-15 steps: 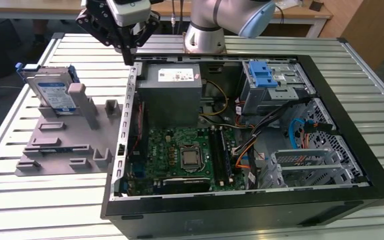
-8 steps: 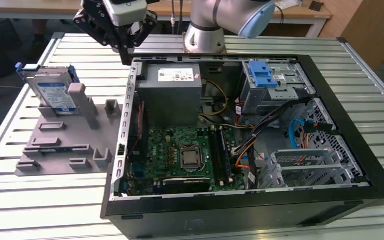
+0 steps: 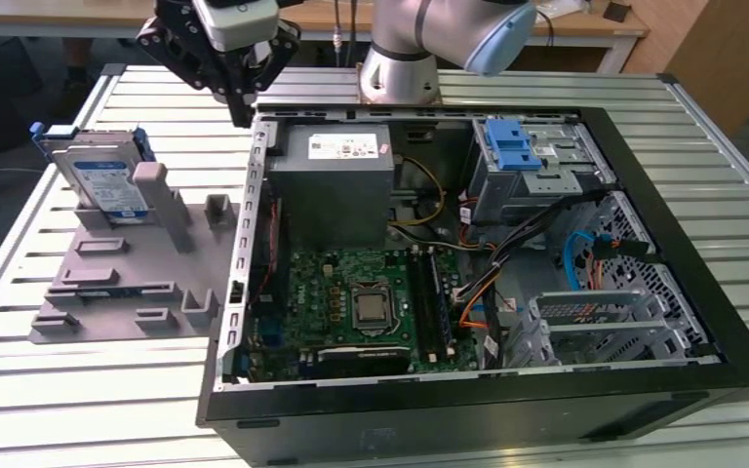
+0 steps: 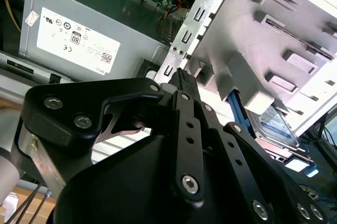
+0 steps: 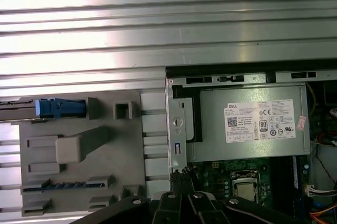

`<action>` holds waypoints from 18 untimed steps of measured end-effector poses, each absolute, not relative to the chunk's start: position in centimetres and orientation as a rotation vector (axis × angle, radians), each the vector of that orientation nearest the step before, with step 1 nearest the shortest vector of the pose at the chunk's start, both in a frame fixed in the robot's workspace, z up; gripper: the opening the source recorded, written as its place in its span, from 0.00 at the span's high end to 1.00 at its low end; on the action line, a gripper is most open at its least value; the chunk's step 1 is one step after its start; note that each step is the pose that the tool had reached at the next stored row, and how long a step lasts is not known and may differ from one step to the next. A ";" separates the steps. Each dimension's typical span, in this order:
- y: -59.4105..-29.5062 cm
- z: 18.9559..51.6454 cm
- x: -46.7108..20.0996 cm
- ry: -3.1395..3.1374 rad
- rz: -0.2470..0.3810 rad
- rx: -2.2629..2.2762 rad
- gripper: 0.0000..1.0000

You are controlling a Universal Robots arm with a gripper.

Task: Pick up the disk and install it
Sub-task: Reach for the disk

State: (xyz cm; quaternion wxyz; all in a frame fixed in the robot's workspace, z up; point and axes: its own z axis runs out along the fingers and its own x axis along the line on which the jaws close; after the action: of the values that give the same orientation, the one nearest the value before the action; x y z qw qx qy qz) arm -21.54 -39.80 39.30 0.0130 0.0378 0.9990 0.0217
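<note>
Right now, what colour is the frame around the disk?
Blue; the disk shows best in the exterior view.

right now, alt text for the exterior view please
The gripper, shut and empty, hovers by a corner of an open computer case on a slatted table. On the exterior view's left, the disk stands upright in a grey holder plate.
</note>
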 end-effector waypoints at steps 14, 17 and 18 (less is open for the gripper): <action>-39.7 39.3 -22.4 3.113 0.068 0.118 0.89; -39.7 39.3 -22.6 3.113 0.068 0.118 0.89; -39.7 39.3 -22.7 3.113 0.068 0.118 0.89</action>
State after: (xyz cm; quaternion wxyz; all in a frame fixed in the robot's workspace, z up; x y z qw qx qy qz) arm -22.66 -39.74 39.28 0.0130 0.0379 0.9990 0.0217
